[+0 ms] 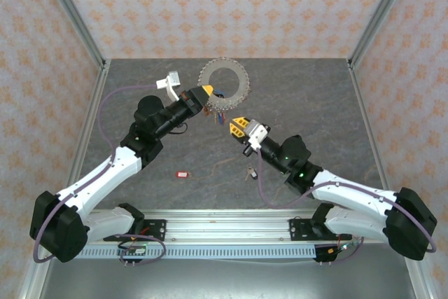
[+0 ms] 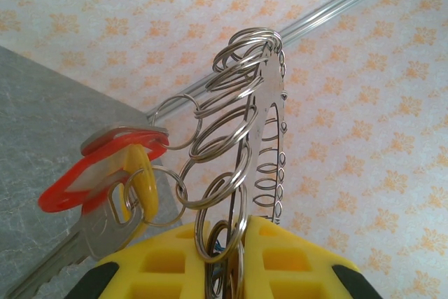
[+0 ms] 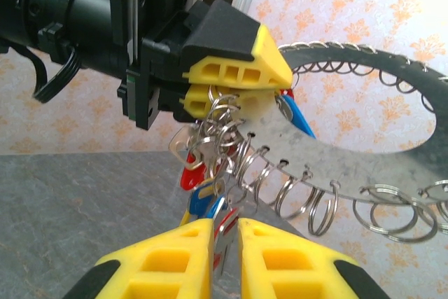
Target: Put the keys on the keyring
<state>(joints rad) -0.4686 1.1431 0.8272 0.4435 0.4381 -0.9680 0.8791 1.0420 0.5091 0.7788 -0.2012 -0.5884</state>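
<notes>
**Top external view**
- Keyring [image 1: 222, 78]: flat metal disc rimmed with split rings, upper centre of frame, near the far edge of the table [image 1: 315, 138]. Bare tabletop lies to either side of it.
- Left gripper [image 1: 208, 94]: clamped shut on the keyring's lower-left rim.
- Hanging bunch [image 1: 219, 111]: rings and tagged keys dangling just below that grip.
- Right gripper [image 1: 237, 125]: centre of frame, just lower right of the hanging bunch, tips pointing up-left.
- Red-tagged key [image 1: 183, 174]: flat on the table, lower centre-left, well apart from both arms.
- Dark-tagged key [image 1: 250, 171]: lower centre, just left of the right arm.
- Open room: broad bare table at mid-left and mid-right, bounded by the metal frame posts [image 1: 364, 33].

**Left wrist view**
- Left gripper [image 2: 231, 243]: yellow fingers at the bottom edge, closed on the keyring [image 2: 269, 103], which is seen edge-on and rises to upper centre. Split rings fan out to its left.
- Red tag [image 2: 84, 176], yellow tag [image 2: 143, 183] and silver key [image 2: 70, 257]: hanging at lower left.

**Right wrist view**
- Left gripper [image 3: 238, 82]: upper left to centre, pinching the rim of the keyring [image 3: 364, 59]. The disc runs off to the right edge.
- Hanging bunch [image 3: 210, 152]: centre, with red and blue tags.
- Right gripper [image 3: 225, 229]: bottom centre, fingers nearly together with a silvery piece of the bunch in the slit. I cannot tell whether it is pinched
</notes>
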